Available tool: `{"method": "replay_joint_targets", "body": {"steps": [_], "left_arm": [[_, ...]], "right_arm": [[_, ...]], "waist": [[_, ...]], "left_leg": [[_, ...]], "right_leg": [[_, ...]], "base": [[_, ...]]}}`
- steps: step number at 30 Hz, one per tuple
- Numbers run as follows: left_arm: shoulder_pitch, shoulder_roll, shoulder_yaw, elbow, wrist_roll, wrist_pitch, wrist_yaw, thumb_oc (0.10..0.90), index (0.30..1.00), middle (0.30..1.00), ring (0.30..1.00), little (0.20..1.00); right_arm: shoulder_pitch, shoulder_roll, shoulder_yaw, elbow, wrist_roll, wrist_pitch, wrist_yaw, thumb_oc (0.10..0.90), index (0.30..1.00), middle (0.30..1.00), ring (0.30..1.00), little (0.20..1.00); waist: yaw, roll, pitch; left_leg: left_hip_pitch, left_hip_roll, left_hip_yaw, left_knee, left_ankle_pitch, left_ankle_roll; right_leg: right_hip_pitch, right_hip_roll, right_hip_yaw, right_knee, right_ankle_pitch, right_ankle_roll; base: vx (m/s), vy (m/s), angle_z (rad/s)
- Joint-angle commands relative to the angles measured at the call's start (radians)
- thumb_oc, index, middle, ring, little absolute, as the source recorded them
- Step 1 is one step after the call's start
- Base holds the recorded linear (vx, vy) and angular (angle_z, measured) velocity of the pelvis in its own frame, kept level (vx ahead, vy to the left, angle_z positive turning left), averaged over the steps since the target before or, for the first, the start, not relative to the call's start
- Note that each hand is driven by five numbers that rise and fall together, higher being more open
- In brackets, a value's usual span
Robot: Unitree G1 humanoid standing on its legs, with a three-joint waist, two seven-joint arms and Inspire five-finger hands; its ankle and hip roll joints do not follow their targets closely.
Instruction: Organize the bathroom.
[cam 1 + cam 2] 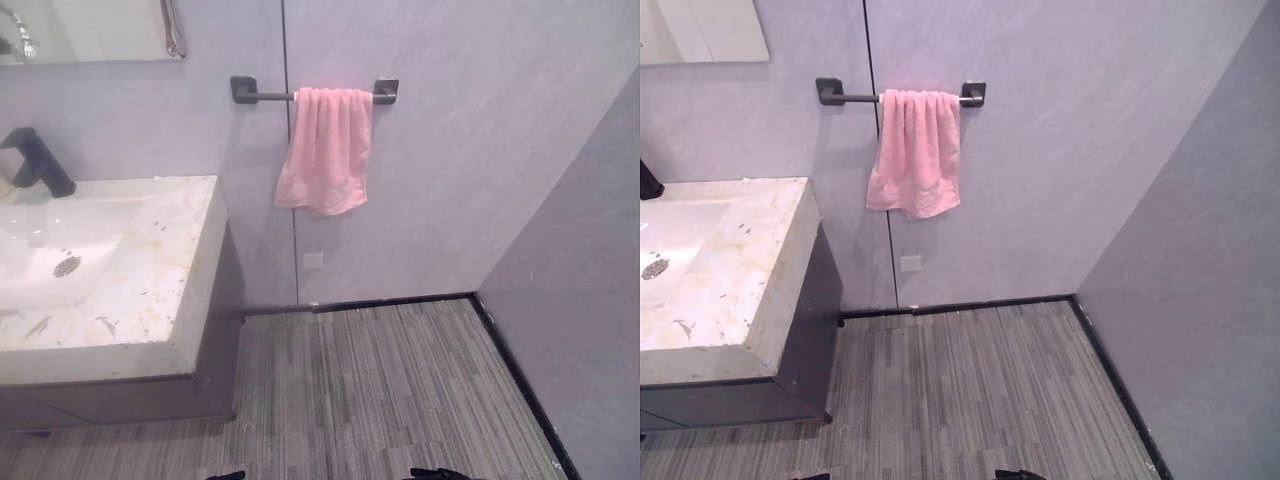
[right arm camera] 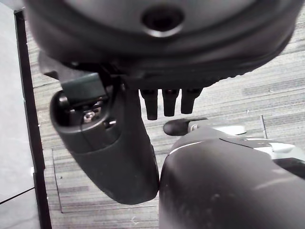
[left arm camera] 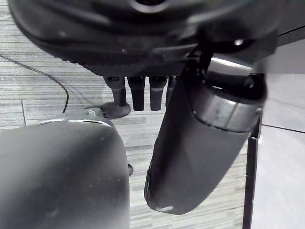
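A pink towel (image 1: 325, 150) hangs folded over a dark wall bar (image 1: 262, 96) on the back wall, bunched toward the bar's right end. Its lower edge hangs uneven. My left hand (image 3: 190, 143) hangs low above the striped floor with its fingers (image 3: 136, 93) straight and nothing in it. My right hand (image 2: 114, 152) hangs the same way, fingers (image 2: 167, 102) straight and empty. Both hands are far below and in front of the towel.
A marble vanity top (image 1: 170, 260) with a white basin (image 1: 50, 250) and a black faucet (image 1: 35, 160) stands at the left, over a dark cabinet (image 1: 215, 330). A mirror (image 1: 90, 30) hangs above it. A side wall (image 1: 580, 330) closes the right. Grey striped floor (image 1: 370, 390) lies between.
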Motion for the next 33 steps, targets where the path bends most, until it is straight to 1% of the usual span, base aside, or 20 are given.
{"method": "replay_joint_targets", "body": {"steps": [1, 4, 6, 8, 13, 15, 16, 21, 22, 23, 25, 26, 27, 29, 33], "left_arm": [[-0.058, -0.001, -0.005, 0.036, 0.012, -0.021, 0.010, 0.800, 0.900, 0.900, 0.900, 0.900], [-0.057, -0.004, -0.002, 0.033, -0.017, -0.021, 0.012, 0.800, 0.900, 0.900, 0.900, 0.900], [-0.058, -0.004, 0.003, 0.028, -0.030, 0.000, 0.003, 0.800, 0.900, 0.900, 0.900, 0.900], [-0.058, -0.007, 0.006, 0.034, -0.002, -0.005, 0.003, 0.800, 0.900, 0.900, 0.900, 0.900], [-0.056, -0.009, 0.002, 0.037, -0.008, -0.001, 0.005, 0.800, 0.900, 0.900, 0.900, 0.900], [-0.057, -0.011, 0.001, 0.039, -0.008, 0.005, 0.009, 0.800, 0.900, 0.900, 0.900, 0.900], [-0.059, -0.010, 0.002, 0.041, -0.017, 0.011, 0.012, 0.800, 0.900, 0.900, 0.900, 0.900], [-0.060, -0.014, 0.008, 0.044, -0.034, 0.026, 0.023, 0.800, 0.900, 0.900, 0.900, 0.900], [-0.059, -0.017, 0.010, 0.045, -0.039, 0.031, 0.027, 0.800, 0.900, 0.900, 0.900, 0.900], [-0.059, -0.018, 0.011, 0.043, -0.046, 0.042, 0.025, 0.800, 0.900, 0.900, 0.900, 0.900], [-0.059, -0.017, 0.015, 0.044, -0.048, 0.052, 0.022, 0.800, 0.900, 0.900, 0.900, 0.900], [-0.058, -0.018, 0.021, 0.048, -0.040, 0.054, 0.019, 0.800, 0.900, 0.900, 0.900, 0.900], [-0.058, -0.018, 0.023, 0.052, -0.035, 0.055, 0.018, 0.800, 0.900, 0.900, 0.900, 0.900], [-0.058, -0.018, 0.024, 0.055, -0.032, 0.055, 0.019, 0.800, 0.900, 0.900, 0.900, 0.900], [-0.056, -0.016, 0.025, 0.056, -0.030, 0.064, 0.022, 0.800, 0.900, 0.900, 0.900, 0.900]], "right_arm": [[0.037, 0.011, 0.049, 0.072, -0.011, 0.073, 0.026, 0.800, 0.900, 0.900, 0.900, 0.900], [0.037, 0.013, 0.047, 0.074, -0.011, 0.072, 0.024, 0.800, 0.900, 0.900, 0.900, 0.900], [0.038, 0.012, 0.046, 0.074, -0.007, 0.071, 0.023, 0.800, 0.900, 0.900, 0.900, 0.900], [0.035, 0.011, 0.043, 0.077, -0.008, 0.072, 0.026, 0.800, 0.900, 0.900, 0.900, 0.900], [0.035, 0.011, 0.044, 0.077, 0.004, 0.071, 0.003, 0.800, 0.900, 0.900, 0.900, 0.900], [0.034, 0.012, 0.045, 0.076, 0.002, 0.096, -0.003, 0.800, 0.900, 0.900, 0.900, 0.900], [0.035, 0.014, 0.045, 0.077, 0.001, 0.117, -0.024, 0.800, 0.900, 0.900, 0.900, 0.900], [0.037, 0.013, 0.043, 0.081, 0.010, 0.152, -0.056, 0.800, 0.900, 0.900, 0.900, 0.900], [0.036, 0.014, 0.040, 0.082, 0.043, 0.194, -0.055, 0.800, 0.900, 0.900, 0.900, 0.900], [0.036, 0.015, 0.032, 0.090, 0.107, 0.212, -0.060, 0.800, 0.900, 0.900, 0.900, 0.900], [0.033, 0.013, 0.017, 0.092, 0.122, 0.217, -0.059, 0.800, 0.900, 0.900, 0.900, 0.900], [0.031, 0.010, 0.012, 0.094, 0.078, 0.222, -0.044, 0.800, 0.900, 0.900, 0.900, 0.900], [0.029, 0.009, 0.012, 0.099, 0.062, 0.226, -0.036, 0.800, 0.900, 0.900, 0.900, 0.900], [0.028, 0.009, 0.015, 0.100, 0.072, 0.233, -0.043, 0.800, 0.900, 0.900, 0.900, 0.900], [0.029, 0.007, 0.016, 0.099, 0.037, 0.209, -0.058, 0.800, 0.900, 0.900, 0.900, 0.900]], "waist": [[-0.004, 0.061, 0.031], [-0.003, 0.062, 0.032], [-0.002, 0.061, 0.032], [-0.001, 0.060, 0.033], [-0.001, 0.060, 0.035], [-0.002, 0.060, 0.036], [-0.002, 0.060, 0.035], [-0.004, 0.060, 0.037], [-0.003, 0.060, 0.037], [-0.001, 0.060, 0.038], [0.000, 0.060, 0.041], [0.000, 0.061, 0.041], [0.000, 0.061, 0.041], [0.000, 0.060, 0.041], [0.000, 0.059, 0.042]], "left_leg": [[-0.028, -0.021, 0.000, 0.002, -0.037, 0.011], [-0.028, -0.022, -0.001, 0.002, -0.037, 0.011], [-0.026, -0.023, -0.001, 0.002, -0.040, 0.012], [-0.029, -0.022, -0.001, 0.003, -0.037, 0.010], [-0.031, -0.022, -0.001, 0.002, -0.036, 0.011], [-0.029, -0.023, 0.000, 0.003, -0.038, 0.012], [-0.028, -0.024, 0.000, 0.003, -0.038, 0.013], [-0.024, -0.025, 0.001, 0.003, -0.040, 0.014], [-0.024, -0.026, 0.002, 0.003, -0.040, 0.015], [-0.023, -0.027, 0.003, 0.004, -0.041, 0.016], [-0.021, -0.028, 0.000, 0.004, -0.042, 0.017], [-0.019, -0.029, 0.000, 0.003, -0.043, 0.018], [-0.018, -0.029, 0.002, 0.004, -0.043, 0.019], [-0.018, -0.030, 0.003, 0.004, -0.043, 0.020], [-0.015, -0.034, 0.011, 0.007, -0.049, 0.025]], "right_leg": [[-0.050, 0.020, -0.069, 0.139, -0.095, 0.065], [-0.051, 0.020, -0.068, 0.140, -0.095, 0.066], [-0.048, 0.019, -0.069, 0.137, -0.095, 0.066], [-0.051, 0.020, -0.068, 0.140, -0.094, 0.065], [-0.051, 0.020, -0.067, 0.139, -0.093, 0.065], [-0.052, 0.020, -0.066, 0.140, -0.094, 0.065], [-0.053, 0.019, -0.066, 0.142, -0.093, 0.066], [-0.051, 0.016, -0.068, 0.142, -0.093, 0.067], [-0.052, 0.015, -0.067, 0.144, -0.093, 0.068], [-0.052, 0.013, -0.067, 0.144, -0.092, 0.068], [-0.052, 0.013, -0.066, 0.148, -0.094, 0.069], [-0.054, 0.013, -0.063, 0.152, -0.094, 0.070], [-0.055, 0.011, -0.062, 0.154, -0.093, 0.070], [-0.057, 0.010, -0.060, 0.156, -0.092, 0.071], [-0.063, 0.003, -0.059, 0.167, -0.093, 0.077]], "base": [[0.00, 0.000, 0.00], [0.00, 0.000, 0.00], [0.00, 0.000, 0.00], [0.00, 0.000, 0.00], [0.00, 0.000, 0.00], [0.00, 0.000, 0.00], [0.00, 0.000, 0.00], [0.00, 0.000, 0.00], [0.03, 0.038, 0.00], [0.02, 0.032, 0.01], [0.01, 0.016, 0.00], [0.03, 0.041, 0.00], [0.02, 0.036, -0.01], [0.03, 0.047, -0.01], [0.03, 0.052, -0.01]]}}
